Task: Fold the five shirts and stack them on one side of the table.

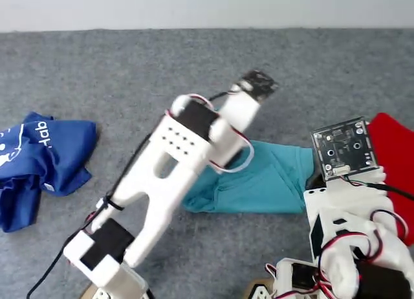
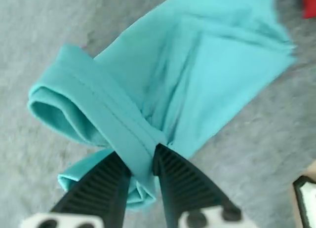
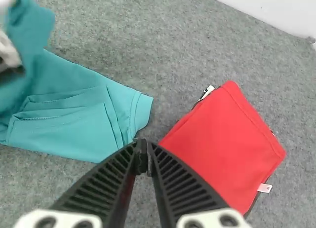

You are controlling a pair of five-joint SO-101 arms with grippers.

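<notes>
L gripper [image 2: 141, 161] pinching stitched hem of teal shirt [image 2: 212, 75]. Soft knit, bunched, rest flat mid-table on grey felt-like table [image 1: 116, 66]. R gripper [image 3: 144, 158]: ribbed jaws pressed together, well above table betw teal and red shirt [image 3: 227, 139], folded square. Blue shirt [image 1: 45, 160] crumpled, well apart, left-arm side.

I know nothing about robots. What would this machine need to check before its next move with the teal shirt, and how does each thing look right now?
1. Grip on the cloth: ok. The left gripper pinches a hemmed edge of the teal shirt.
2. Teal shirt lying neat: not ok. It is bunched and rolled near the grip.
3. Second arm free to help: ok. The right gripper is shut on nothing, over bare table between the teal shirt and the red shirt.
4. Red shirt folded: ok. It lies flat as a tidy rectangle.
5. Blue shirt folded: not ok. It lies crumpled, apart from the others.
</notes>
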